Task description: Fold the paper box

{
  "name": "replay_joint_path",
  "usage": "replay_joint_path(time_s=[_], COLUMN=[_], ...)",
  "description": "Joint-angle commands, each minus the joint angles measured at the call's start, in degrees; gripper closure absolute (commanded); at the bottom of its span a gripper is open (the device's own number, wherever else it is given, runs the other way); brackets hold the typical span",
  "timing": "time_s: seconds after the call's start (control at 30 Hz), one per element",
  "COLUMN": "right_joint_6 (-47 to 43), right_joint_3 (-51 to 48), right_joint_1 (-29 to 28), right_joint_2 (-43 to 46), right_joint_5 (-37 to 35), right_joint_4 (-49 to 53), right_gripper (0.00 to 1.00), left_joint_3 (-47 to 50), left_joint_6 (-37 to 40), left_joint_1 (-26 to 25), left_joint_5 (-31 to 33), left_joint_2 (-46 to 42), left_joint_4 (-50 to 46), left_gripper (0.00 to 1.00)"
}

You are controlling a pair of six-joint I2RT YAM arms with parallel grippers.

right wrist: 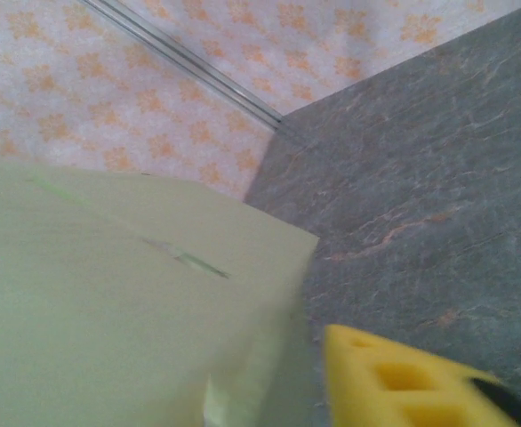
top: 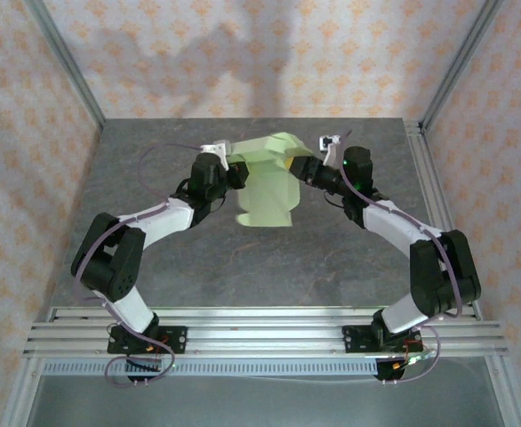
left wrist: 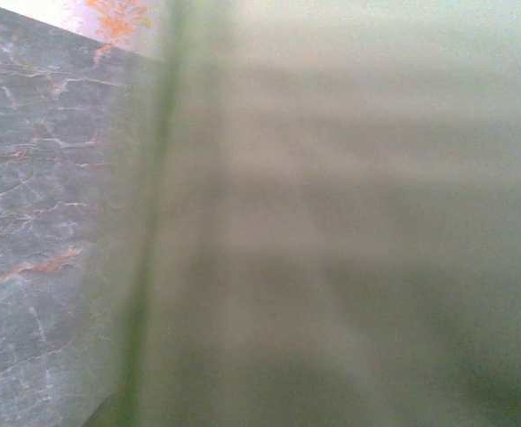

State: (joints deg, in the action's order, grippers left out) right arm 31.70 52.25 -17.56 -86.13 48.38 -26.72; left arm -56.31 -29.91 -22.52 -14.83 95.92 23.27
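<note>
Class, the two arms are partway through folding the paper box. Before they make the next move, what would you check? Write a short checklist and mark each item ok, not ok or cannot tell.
1. Left gripper shut on the paper box at its left edge: ok, it looks pinched.
2. Right gripper gripping the box: cannot tell; one yellow finger shows beside the card.
3. Box lifted off the table: cannot tell; the lower flap may touch.
4. Left wrist view of the card sharp: not ok, blurred.
5. Box fully folded: not ok, flaps hang loose.
</note>
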Motion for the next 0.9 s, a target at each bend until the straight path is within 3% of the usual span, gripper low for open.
replay_joint_path(time_s=[0.0, 0.1, 0.23, 0.4, 0.57, 0.87], right_joint_6=[-6.2, -9.2, -13.3, -17.8, -21.1, -15.0], right_joint_3=[3.1, 3.6, 6.7, 12.6, 20.7, 30.2], right_joint_1=[-0.2, -0.9, -4.5, -11.8, -17.1, -17.7], right_joint_2=[5.0, 8.8, 13.2, 13.7, 7.8, -3.2], right_joint_5=[-7.4, -14.3, -24.9, -32.9, -35.9, -34.2], right_joint_4=[6.3, 11.5, 20.6, 25.7, 30.5, 37.2], right_gripper=[0.42, 0.35, 0.34, 0.35, 0.36, 0.41], left_joint_3=[-2.6, -2.3, -1.0, 0.8, 1.6, 3.0], left_joint_6=[0.0, -0.3, 0.3, 1.4, 3.2, 6.1], left_joint_1=[0.0, 0.0, 0.0, -0.1, -0.8, -2.9], left_joint_5=[6.1, 10.3, 13.8, 16.9, 19.9, 23.4], left_joint_2=[0.7, 0.6, 0.2, 0.2, -1.0, -2.4], left_joint_4=[-4.0, -5.1, -4.1, -2.6, -3.3, -4.4], left_gripper=[1.0, 1.0, 1.0, 1.0, 1.0, 1.0])
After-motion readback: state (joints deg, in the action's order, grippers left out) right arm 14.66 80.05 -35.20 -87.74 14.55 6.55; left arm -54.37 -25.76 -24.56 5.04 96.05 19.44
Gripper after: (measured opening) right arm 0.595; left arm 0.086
